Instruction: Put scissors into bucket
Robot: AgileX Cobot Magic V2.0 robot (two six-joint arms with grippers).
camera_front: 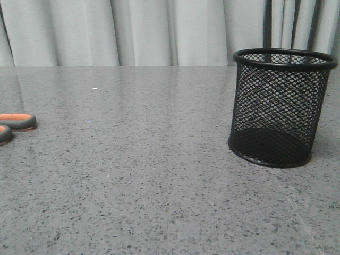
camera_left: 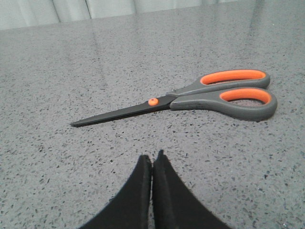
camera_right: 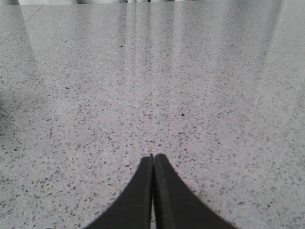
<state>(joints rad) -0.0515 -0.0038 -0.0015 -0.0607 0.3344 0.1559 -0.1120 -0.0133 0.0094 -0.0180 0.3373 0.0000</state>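
The scissors (camera_left: 190, 98) lie flat and closed on the grey speckled table, with dark grey handles orange inside and slim dark blades. In the front view only their handle loops (camera_front: 15, 123) show, at the far left edge. The bucket (camera_front: 279, 106), a black wire-mesh cup, stands upright and empty at the right. My left gripper (camera_left: 152, 157) is shut and empty, a short way in front of the scissors and apart from them. My right gripper (camera_right: 153, 156) is shut and empty over bare table. Neither gripper shows in the front view.
The grey speckled tabletop (camera_front: 149, 175) stretches between the scissors and the bucket. Pale curtains (camera_front: 133, 29) hang behind the table's far edge.
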